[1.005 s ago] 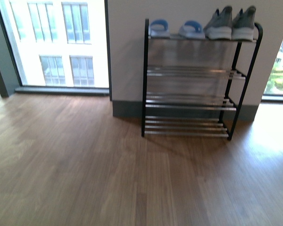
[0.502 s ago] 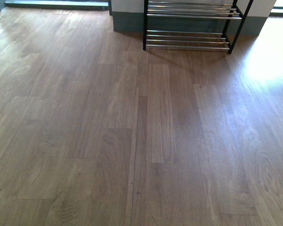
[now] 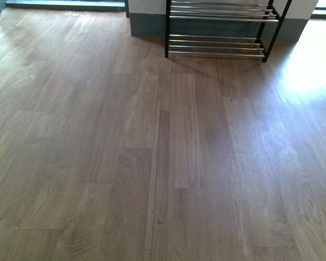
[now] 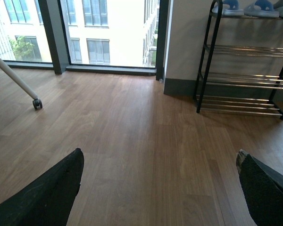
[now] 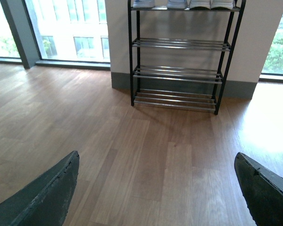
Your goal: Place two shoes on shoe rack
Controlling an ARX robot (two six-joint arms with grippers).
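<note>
The shoe rack (image 5: 179, 56), a black frame with chrome bar shelves, stands against the wall. On its top shelf sit the two shoes; only their white soles (image 5: 199, 4) (image 5: 222, 4) show in the right wrist view. The front view holds just the rack's lowest tiers (image 3: 217, 46). In the left wrist view the rack (image 4: 245, 80) is far off to one side. My left gripper (image 4: 159, 154) hangs open over bare wooden floor, nothing between its fingers. My right gripper (image 5: 156, 156) is also open and empty, facing the rack from a distance.
Two blue slippers (image 4: 231, 7) (image 4: 262, 8) share the top shelf beside the shoes. Tall windows (image 4: 108, 33) and a grey skirting line the wall. A white leg on a castor (image 4: 37, 103) stands on the wooden floor (image 3: 163, 163).
The front view has dropped from the whole rack with shoes on top to mostly floor and the rack's lowest tiers. Over the last half second nothing has moved.
</note>
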